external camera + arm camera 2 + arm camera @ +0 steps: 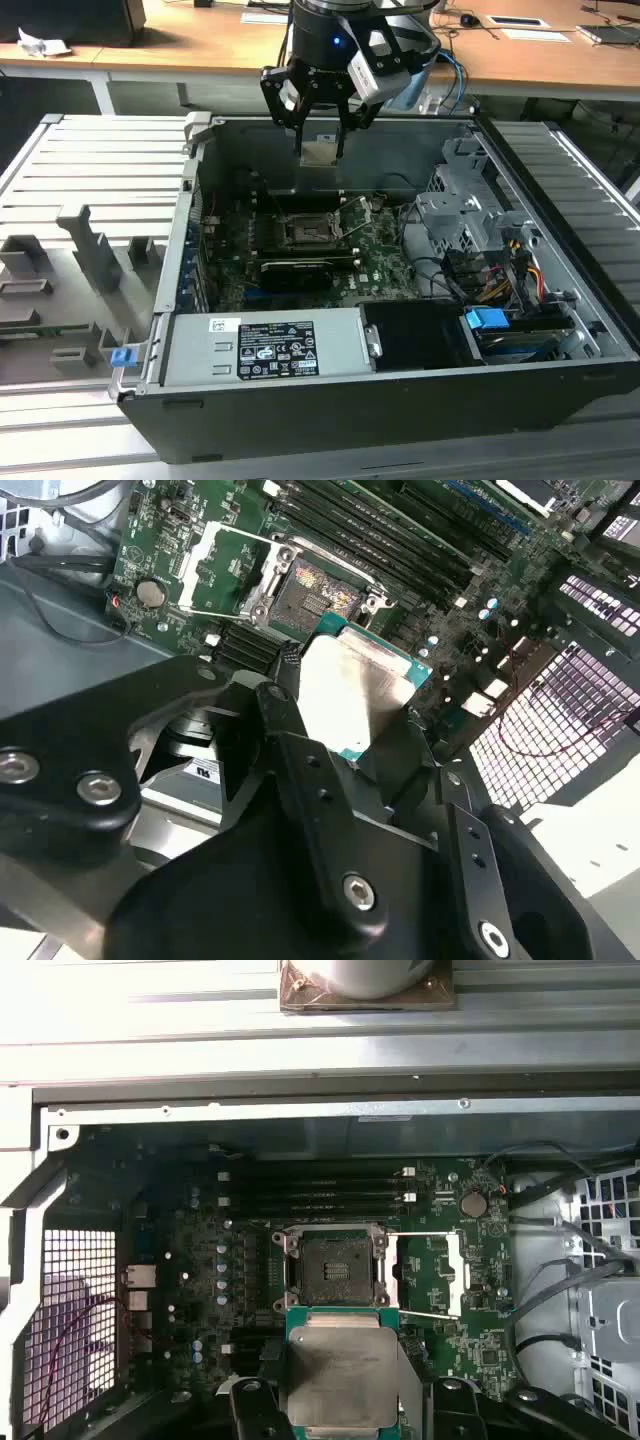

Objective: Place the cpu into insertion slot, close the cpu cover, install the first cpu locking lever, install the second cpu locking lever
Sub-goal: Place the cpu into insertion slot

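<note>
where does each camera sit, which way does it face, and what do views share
Exterior view: off the arm, beside the open computer case, looking down into it; the gripper hangs over it, shut on the cpu.
First wrist view: on the arm, facing straight down at the green board and insertion slot; black gripper parts flank the cpu.
Second wrist view: on the arm, looking slantwise past gripper links at the slot and opened cpu cover.
Shared: both wrist views show cpu, slot and cover.
</note>
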Available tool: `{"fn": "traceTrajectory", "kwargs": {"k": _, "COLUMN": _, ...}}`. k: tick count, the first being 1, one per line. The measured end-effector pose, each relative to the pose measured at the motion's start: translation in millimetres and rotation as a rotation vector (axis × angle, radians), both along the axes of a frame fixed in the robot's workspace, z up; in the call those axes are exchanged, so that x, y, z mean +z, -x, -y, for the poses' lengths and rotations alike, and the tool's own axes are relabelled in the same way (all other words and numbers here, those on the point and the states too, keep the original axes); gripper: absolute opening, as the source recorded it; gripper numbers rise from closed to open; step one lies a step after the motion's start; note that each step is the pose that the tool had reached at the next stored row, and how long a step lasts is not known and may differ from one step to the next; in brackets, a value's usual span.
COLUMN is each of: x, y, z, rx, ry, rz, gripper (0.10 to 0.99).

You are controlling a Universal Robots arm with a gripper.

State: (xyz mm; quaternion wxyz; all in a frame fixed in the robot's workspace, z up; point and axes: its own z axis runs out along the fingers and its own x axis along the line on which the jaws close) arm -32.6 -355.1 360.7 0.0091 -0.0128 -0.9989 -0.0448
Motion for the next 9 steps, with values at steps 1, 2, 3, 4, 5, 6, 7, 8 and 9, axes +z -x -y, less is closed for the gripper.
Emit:
{"fn": "traceTrajectory", "kwargs": {"k": 1, "x": 0.0, "y": 0.0, "z": 0.0, "rx": -0.003, "ry": 0.000, "rz": 0.0000, "gripper": 0.529}}
{"fn": "traceTrajectory", "kwargs": {"k": 2, "x": 0.0, "y": 0.0, "z": 0.0, "rx": -0.021, "ry": 0.000, "rz": 0.0000, "gripper": 0.529}}
{"fn": "traceTrajectory", "kwargs": {"k": 3, "x": -0.1, "y": 0.0, "z": 0.0, "rx": -0.049, "ry": 0.000, "rz": 0.0000, "gripper": 0.529}}
{"fn": "traceTrajectory", "kwargs": {"k": 4, "x": -0.2, "y": 0.0, "z": 0.0, "rx": -0.058, "ry": 0.000, "rz": 0.0000, "gripper": 0.529}}
{"fn": "traceTrajectory", "kwargs": {"k": 5, "x": -0.2, "y": 0.1, "z": 0.0, "rx": -0.068, "ry": 0.000, "rz": 0.0000, "gripper": 0.529}}
{"fn": "traceTrajectory", "kwargs": {"k": 6, "x": -0.3, "y": 0.8, "z": 0.0, "rx": -0.078, "ry": 0.000, "rz": 0.0000, "gripper": 0.529}}
{"fn": "traceTrajectory", "kwargs": {"k": 7, "x": -0.4, "y": 3.5, "z": 0.0, "rx": -0.087, "ry": 0.000, "rz": 0.0001, "gripper": 0.529}}
{"fn": "traceTrajectory", "kwargs": {"k": 8, "x": -0.5, "y": 5.5, "z": 0.0, "rx": -0.092, "ry": 0.000, "rz": 0.0000, "gripper": 0.529}}
{"fn": "traceTrajectory", "kwargs": {"k": 9, "x": -1.0, "y": 5.6, "z": 0.0, "rx": -0.109, "ry": 0.000, "rz": -0.0001, "gripper": 0.529}}
